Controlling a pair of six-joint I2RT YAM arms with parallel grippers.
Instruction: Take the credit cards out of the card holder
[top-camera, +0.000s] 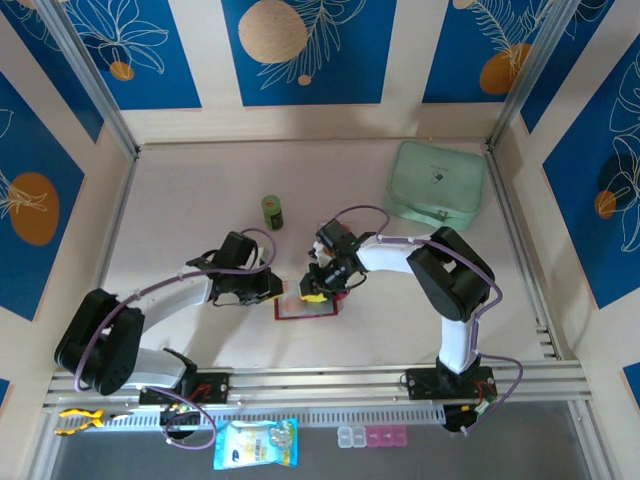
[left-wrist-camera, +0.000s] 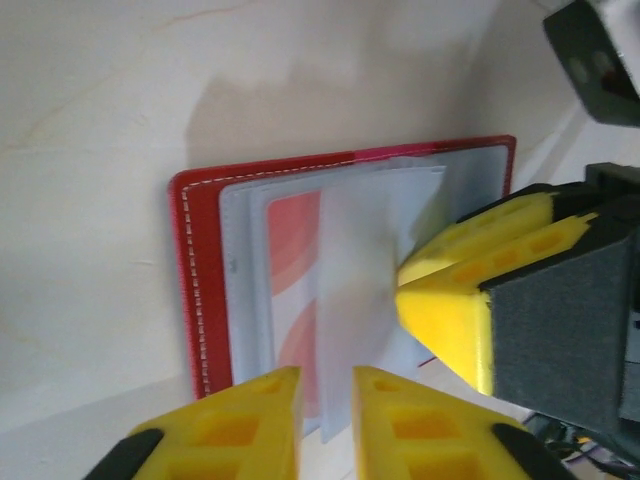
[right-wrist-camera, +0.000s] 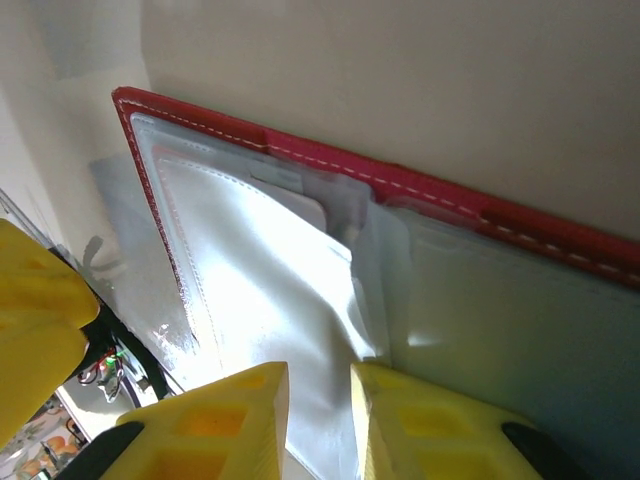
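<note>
Pale surface (top-camera: 200, 200), blue-panelled walls | card holder (top-camera: 300, 311) lies open between both tools | credit cards (left-wrist-camera: 285, 290) sit under a clear sleeve (left-wrist-camera: 365, 250) | judged light, stiff, slick: pinch an exposed card edge, not the floppy film | right tool (right-wrist-camera: 320, 400) is partly open at the sleeve | left tool (left-wrist-camera: 325, 400) jaws narrow, grip undeterminable

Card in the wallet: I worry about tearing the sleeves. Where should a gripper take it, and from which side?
Probably the edge of the card nearest the stitched border of the wallet, approached low from there. The card lies flat under clear film, so its face offers nothing to pinch, and a raised sleeve leaf covers its other half.
</note>
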